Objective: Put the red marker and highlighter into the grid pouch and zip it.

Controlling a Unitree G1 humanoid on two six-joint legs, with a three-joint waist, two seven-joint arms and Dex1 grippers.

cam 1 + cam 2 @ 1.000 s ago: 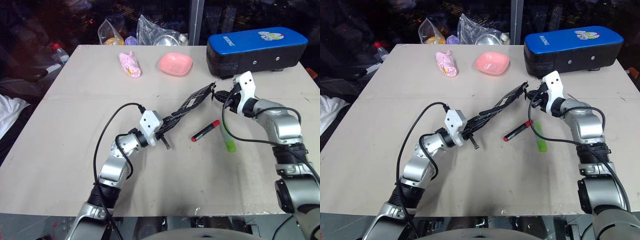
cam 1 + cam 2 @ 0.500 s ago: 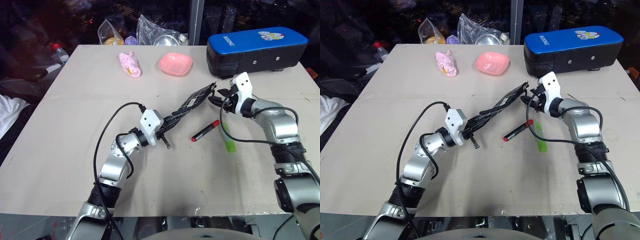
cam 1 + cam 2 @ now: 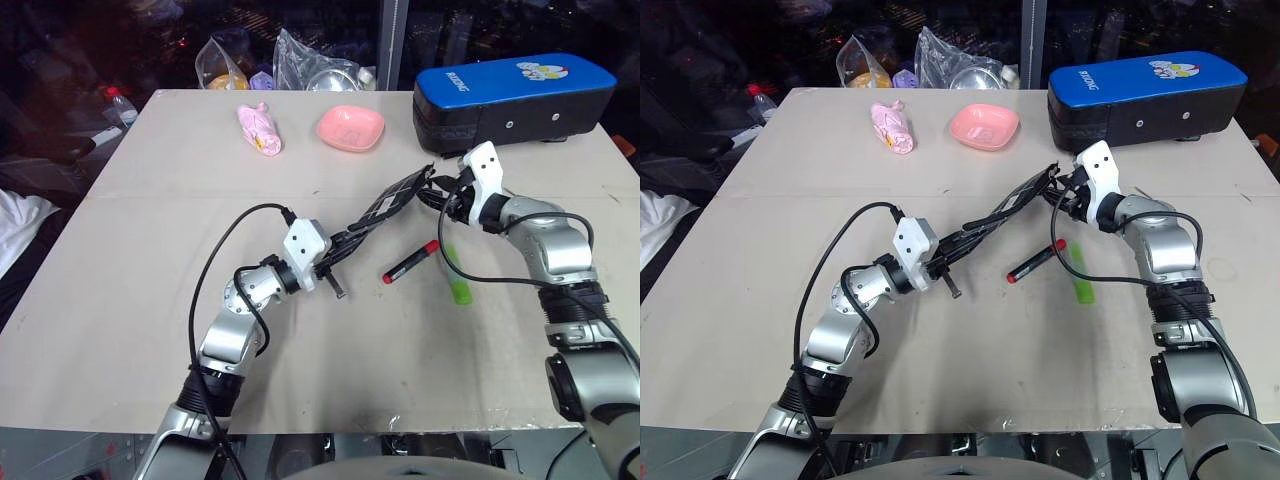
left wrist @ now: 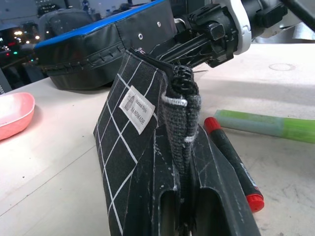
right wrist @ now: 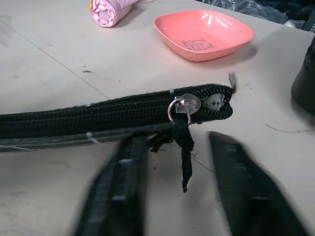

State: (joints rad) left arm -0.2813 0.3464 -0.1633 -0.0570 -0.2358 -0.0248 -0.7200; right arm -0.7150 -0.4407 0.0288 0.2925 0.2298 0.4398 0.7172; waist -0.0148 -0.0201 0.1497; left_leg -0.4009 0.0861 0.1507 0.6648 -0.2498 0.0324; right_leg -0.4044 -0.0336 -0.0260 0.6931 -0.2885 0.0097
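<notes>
Left claw [image 3: 335, 262] clamped tight on one end of the grid pouch [image 3: 385, 212], holding it up off the table [image 3: 150, 260] so the zipper edge faces the other arm. Right claw [image 5: 172, 187] at the far end, fingers apart and straddling the zipper pull cord [image 5: 183, 147], not gripping it; probably lining up to pull the zip. Red marker [image 3: 411, 261] and highlighter [image 3: 454, 278] lie on the table just beside the pouch, neither inside. Zip looks fully closed.
</notes>
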